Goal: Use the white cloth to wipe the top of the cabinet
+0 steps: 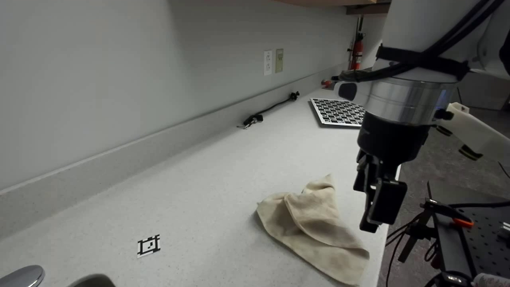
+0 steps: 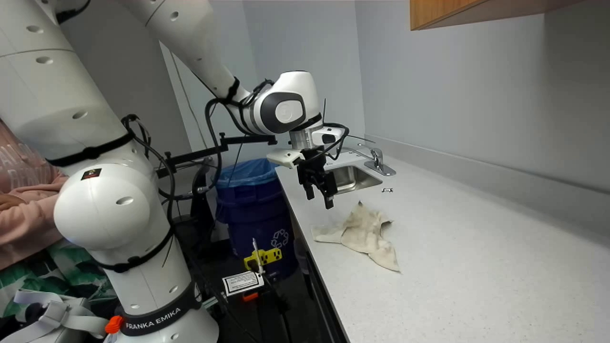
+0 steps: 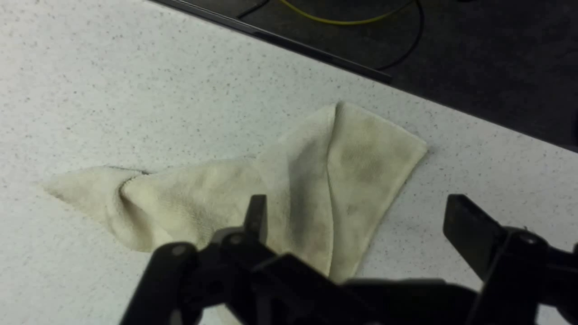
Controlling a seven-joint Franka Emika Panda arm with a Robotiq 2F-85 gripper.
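Off-white cloth (image 3: 216, 194) rumpled on the speckled countertop (image 3: 180, 90), below the fingers (image 3: 472, 232), no contact. Fingers spread, nothing gripped; likely set wide to straddle a fold before wiping.

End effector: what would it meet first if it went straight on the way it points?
Pointing down, the end effector would probably meet the cloth first, perhaps landing partly on the bare counter beside it; its height above them is hard to judge.
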